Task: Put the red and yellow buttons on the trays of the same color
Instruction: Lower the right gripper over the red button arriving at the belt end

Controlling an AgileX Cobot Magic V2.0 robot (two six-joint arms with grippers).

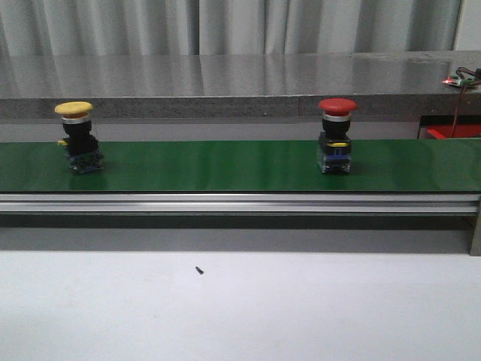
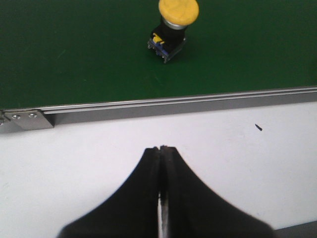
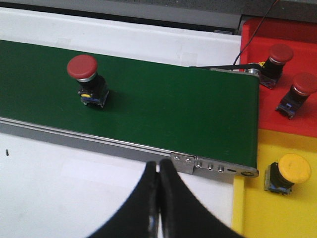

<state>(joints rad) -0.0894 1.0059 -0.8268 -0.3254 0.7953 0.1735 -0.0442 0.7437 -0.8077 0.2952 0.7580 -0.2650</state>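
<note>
Beyond the belt's right end, the red tray (image 3: 285,69) and yellow tray (image 3: 257,213) are cut off by the right wrist view's edge, and the front view shows only a red sliver, probably that tray. Two red buttons sit in the red tray, one yellow button (image 3: 286,173) in the yellow. On the green conveyor belt (image 1: 225,165) a yellow button (image 1: 78,135) stands upright at left and a red button (image 1: 336,134) at right, well apart. Both the left hand (image 2: 162,148) and right hand (image 3: 158,166) hover over the white worktop (image 1: 240,308), fingers pressed together, holding nothing. A tiny dark speck (image 1: 199,270) lies on the worktop.
</note>
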